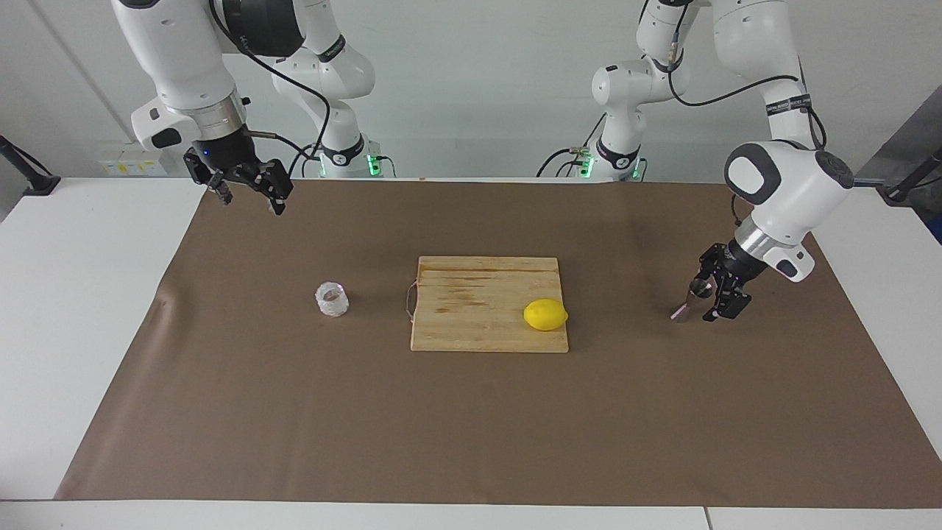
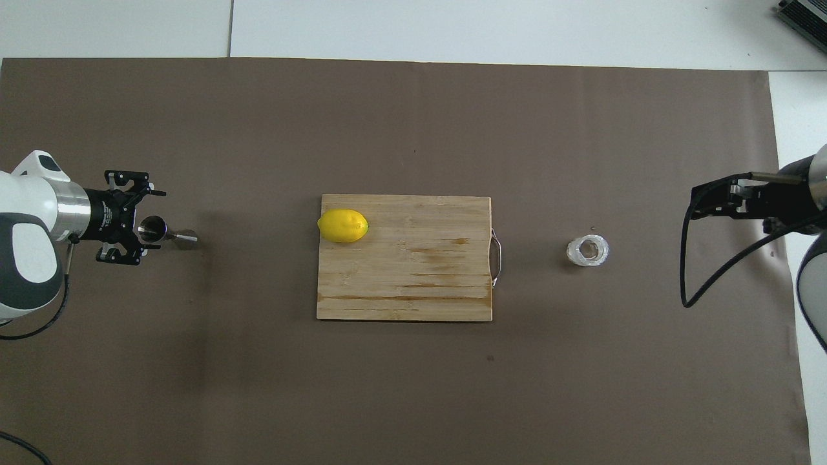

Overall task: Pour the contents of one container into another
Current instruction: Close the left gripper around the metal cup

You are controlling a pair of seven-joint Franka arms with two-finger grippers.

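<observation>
The steel jigger (image 1: 690, 300) (image 2: 155, 228) stands on the brown mat toward the left arm's end of the table. My left gripper (image 1: 708, 300) (image 2: 143, 226) is down at the jigger's level, open, with a finger on either side of its upper cone and no visible contact. The frosty glass cup (image 1: 332, 299) (image 2: 588, 250) stands alone on the mat toward the right arm's end. My right gripper (image 1: 246, 193) (image 2: 696, 203) hangs open and empty in the air over the mat's end on its own side, well away from the cup.
A wooden cutting board (image 1: 471, 309) (image 2: 413, 284) lies in the middle of the mat, its wire handle toward the glass cup. A lemon (image 1: 545, 315) (image 2: 343, 226) rests on the board's corner toward the jigger. White table borders the brown mat (image 1: 471, 427).
</observation>
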